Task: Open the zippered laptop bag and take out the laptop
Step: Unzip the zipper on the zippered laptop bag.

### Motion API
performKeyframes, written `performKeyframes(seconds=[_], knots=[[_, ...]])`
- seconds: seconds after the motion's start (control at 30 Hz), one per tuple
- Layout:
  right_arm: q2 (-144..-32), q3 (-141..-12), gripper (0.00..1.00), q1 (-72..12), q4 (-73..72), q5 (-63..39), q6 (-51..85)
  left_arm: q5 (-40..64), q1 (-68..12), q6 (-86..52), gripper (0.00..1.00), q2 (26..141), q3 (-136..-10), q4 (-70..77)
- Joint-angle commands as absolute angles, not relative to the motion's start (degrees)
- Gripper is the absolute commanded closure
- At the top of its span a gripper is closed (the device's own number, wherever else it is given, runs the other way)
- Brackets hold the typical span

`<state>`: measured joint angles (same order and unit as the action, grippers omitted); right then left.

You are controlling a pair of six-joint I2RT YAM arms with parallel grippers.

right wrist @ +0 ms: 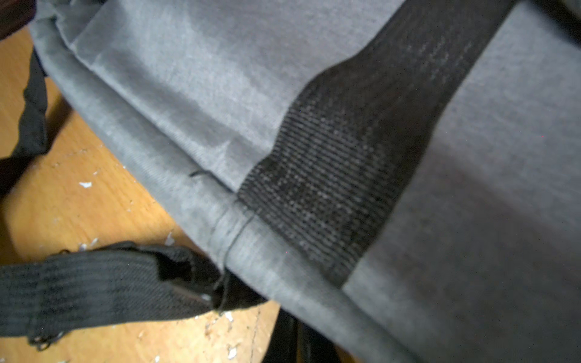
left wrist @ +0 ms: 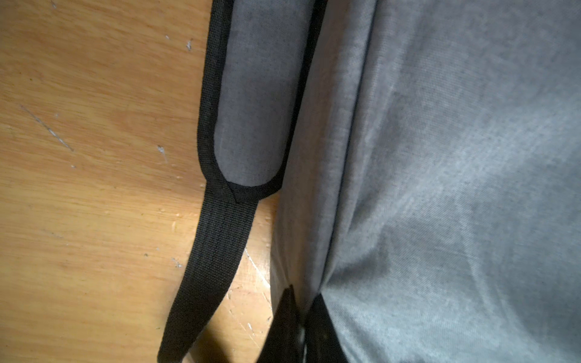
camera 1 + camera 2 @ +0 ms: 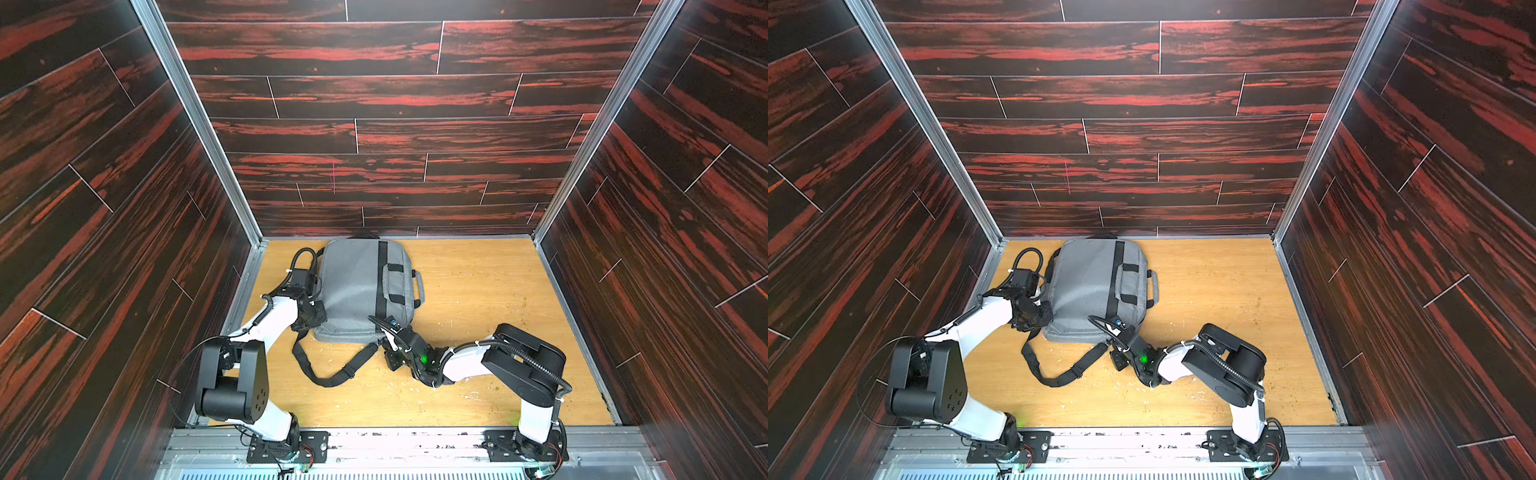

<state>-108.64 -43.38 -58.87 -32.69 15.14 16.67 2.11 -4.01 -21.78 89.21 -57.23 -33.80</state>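
Observation:
The zippered laptop bag point(image 3: 357, 286) point(image 3: 1084, 286) lies flat and closed at the back of the wooden floor, grey with black bands and its handles point(image 3: 401, 282) to the right. My left gripper point(image 3: 320, 322) point(image 2: 303, 314) is shut, pinching a fold of grey fabric at the bag's near left corner. At the bag's near edge, by the black webbing band point(image 1: 361, 157), my right gripper point(image 3: 384, 332) point(image 1: 298, 339) has its jaws together. Its tips are tucked under the edge seam, so I cannot see anything held. The laptop is hidden.
The black shoulder strap point(image 3: 328, 376) point(image 3: 1059, 376) loops over the floor in front of the bag, between both arms. Its grey pad point(image 2: 254, 94) lies along the bag's left side. Dark wood-pattern walls point(image 3: 395, 137) enclose the floor closely; the bag touches the back wall. White flecks litter the floor point(image 3: 478, 291).

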Motion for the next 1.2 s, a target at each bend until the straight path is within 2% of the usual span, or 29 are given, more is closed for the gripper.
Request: performKeyframes(seconds=[0.0, 0.47, 0.83, 1.0, 1.07, 1.17], knots=[[-106.7, -42.3, 0.98, -58.9, -32.5, 16.2, 16.6, 1.1, -3.7, -21.5, 1.00, 88.8, -57.2, -35.9], [-97.8, -37.4, 1.00, -56.9, -25.5, 17.3, 15.7, -0.9, -3.7, -20.7, 1.00, 89.0, -57.6, -36.3], [-94.5, -36.3, 1.00, -50.1, -21.0, 14.4, 12.8, -0.9, -3.7, -20.6, 1.00, 89.5, -57.8, -36.2], [-94.4, -36.6, 1.00, -48.1, -20.2, 9.9, 12.1, -0.5, -3.7, -20.5, 1.00, 89.6, -57.7, -36.2], [-94.1, -36.7, 0.96, -48.1, -20.1, 7.8, 11.9, -0.2, -3.7, -20.5, 1.00, 89.7, -57.8, -36.1], [-93.3, -37.3, 0.76, -48.1, -19.5, 6.1, 12.5, 0.0, -3.7, -20.6, 1.00, 89.7, -57.9, -36.1]])
